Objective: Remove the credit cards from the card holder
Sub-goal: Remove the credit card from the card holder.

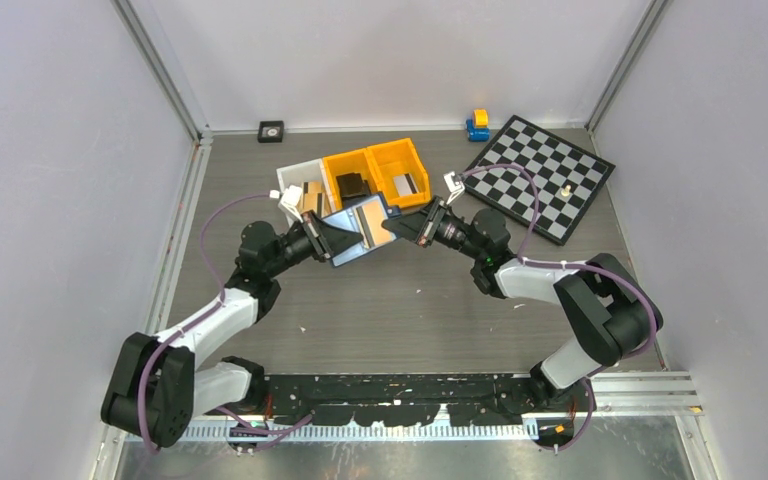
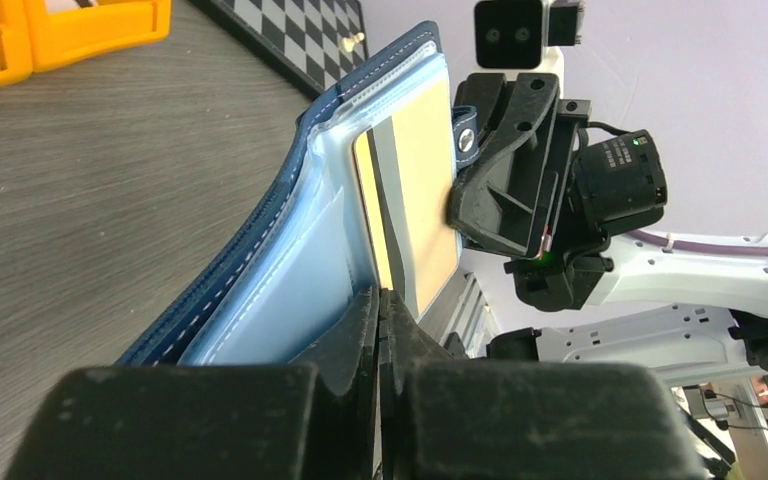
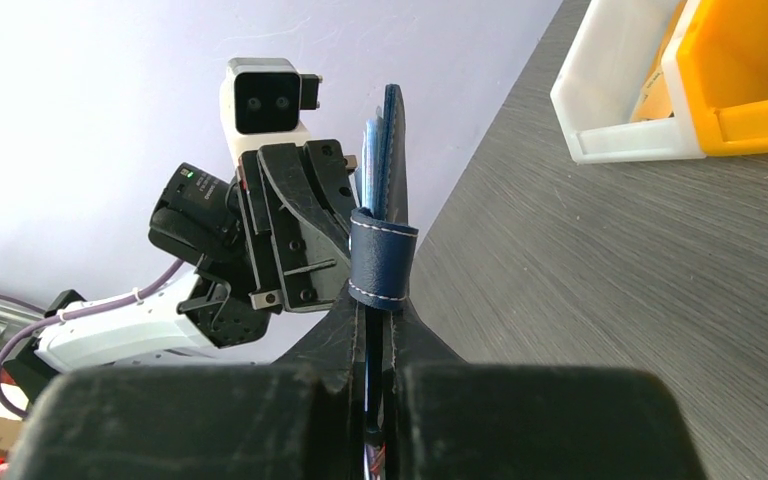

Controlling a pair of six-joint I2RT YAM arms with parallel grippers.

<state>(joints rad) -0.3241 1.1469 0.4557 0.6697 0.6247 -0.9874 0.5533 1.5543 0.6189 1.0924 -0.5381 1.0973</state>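
Two arms stood at the near edge of the worktop (image 1: 410,310), so two pincers: the left pincer (image 1: 345,238) and the right pincer (image 1: 400,228). Between them was one navy card holder (image 1: 355,232), with one tan card (image 2: 425,190) showing inside. Far back sat three bins: the left orange bin (image 1: 343,158), the right orange bin (image 1: 397,146) and one white bin (image 1: 298,167). Far right lay one chessboard (image 1: 540,175) and one blue-and-yellow toy (image 1: 478,125).

Nothing legible showed anywhere. The gold card (image 2: 428,200) bore a dark stripe but no print that could be read. A small label (image 2: 616,157) on the right arm's wrist motor carried pale lettering, too fine to make out.
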